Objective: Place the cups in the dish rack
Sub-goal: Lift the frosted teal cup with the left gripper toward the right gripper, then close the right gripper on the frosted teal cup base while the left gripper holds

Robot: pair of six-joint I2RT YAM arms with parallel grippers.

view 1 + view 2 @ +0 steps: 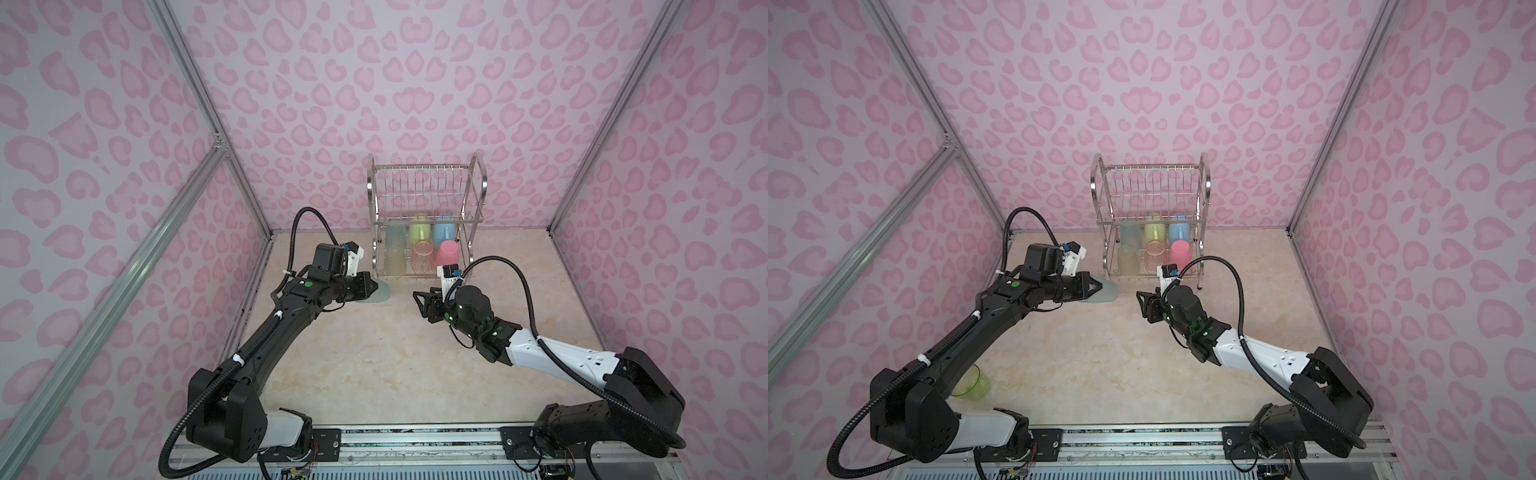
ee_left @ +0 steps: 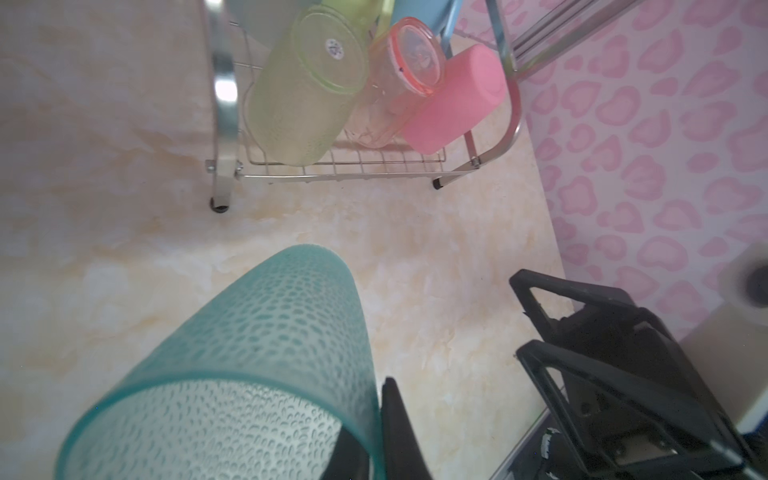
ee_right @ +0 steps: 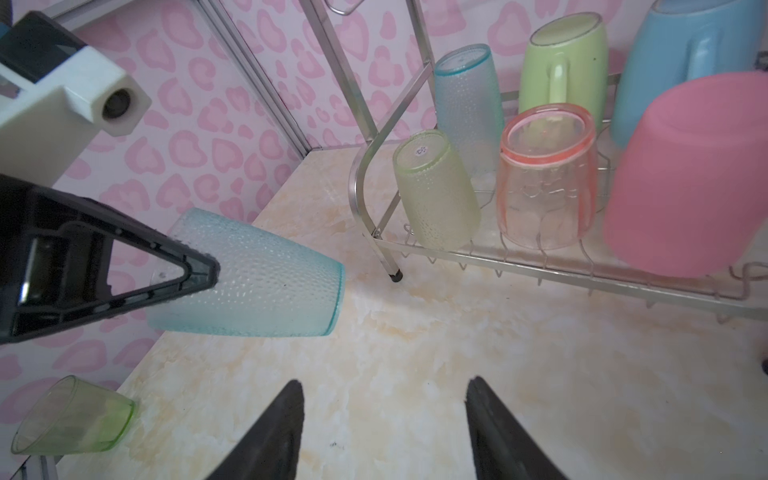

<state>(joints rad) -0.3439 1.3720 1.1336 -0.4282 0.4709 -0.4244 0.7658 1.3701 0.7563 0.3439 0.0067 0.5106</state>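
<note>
Blue tumbler point(image 1: 1111, 293) in left hand point(image 1: 1099, 286)

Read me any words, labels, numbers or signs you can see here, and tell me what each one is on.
No text here can be read.
Round sticker on the upturned base of the yellow-green tumbler in the dish rack: print too small and blurred to read.
</note>
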